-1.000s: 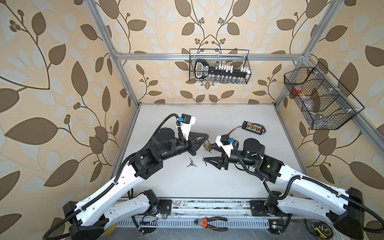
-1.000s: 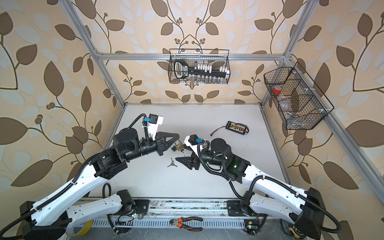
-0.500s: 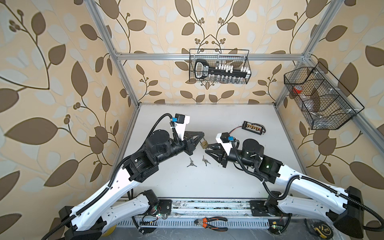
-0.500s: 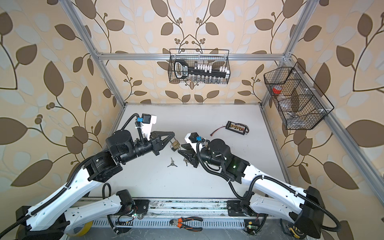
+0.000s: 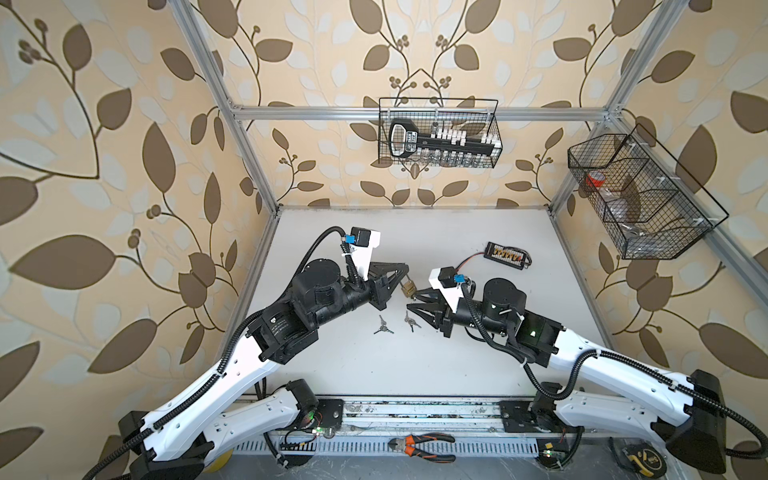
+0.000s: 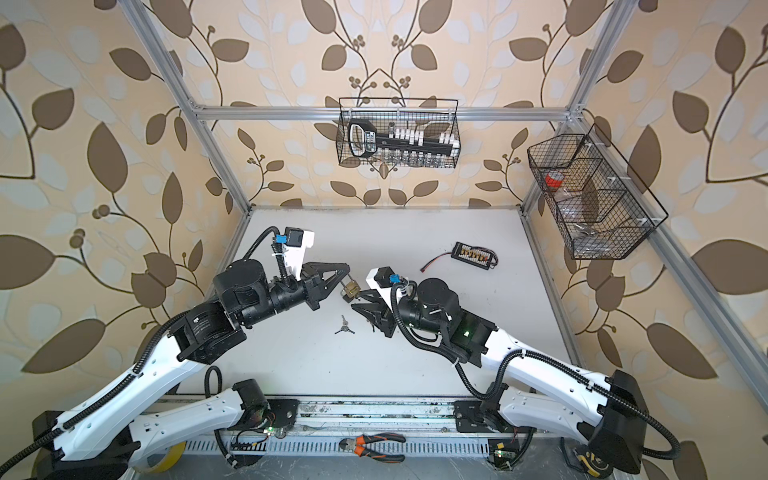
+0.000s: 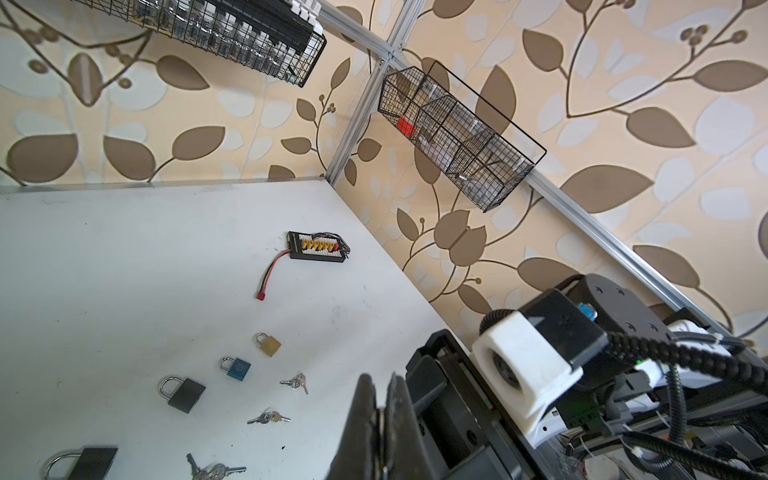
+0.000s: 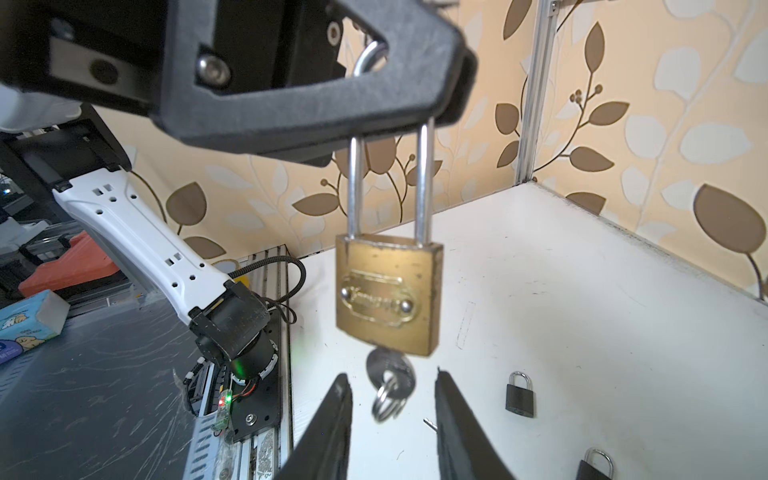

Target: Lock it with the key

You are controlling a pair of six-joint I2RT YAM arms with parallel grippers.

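Note:
A brass padlock (image 8: 388, 295) hangs by its steel shackle from my left gripper (image 5: 405, 276), which is shut on the shackle's top. Both shackle legs reach the body. A key (image 8: 388, 368) with a ring sits in the keyhole on the underside. My right gripper (image 8: 391, 376) is open just below, one finger on each side of the key and neither touching it. In both top views the padlock (image 6: 351, 289) hangs mid-table between the left gripper (image 6: 345, 277) and the right gripper (image 6: 356, 300). The left wrist view shows only shut fingers (image 7: 365, 399); the padlock is hidden there.
Other padlocks lie on the table: a small brass one (image 7: 268, 344), a blue one (image 7: 236, 368), a black one (image 7: 183, 392). Loose key bunches (image 5: 382, 326) (image 5: 410, 322) lie under the grippers. A connector board (image 5: 508, 254) sits behind. Wire baskets (image 5: 438, 133) hang on the walls.
My right gripper has narrowed its jaws just under the padlock. The left gripper has stayed shut and lifted the padlock a little.

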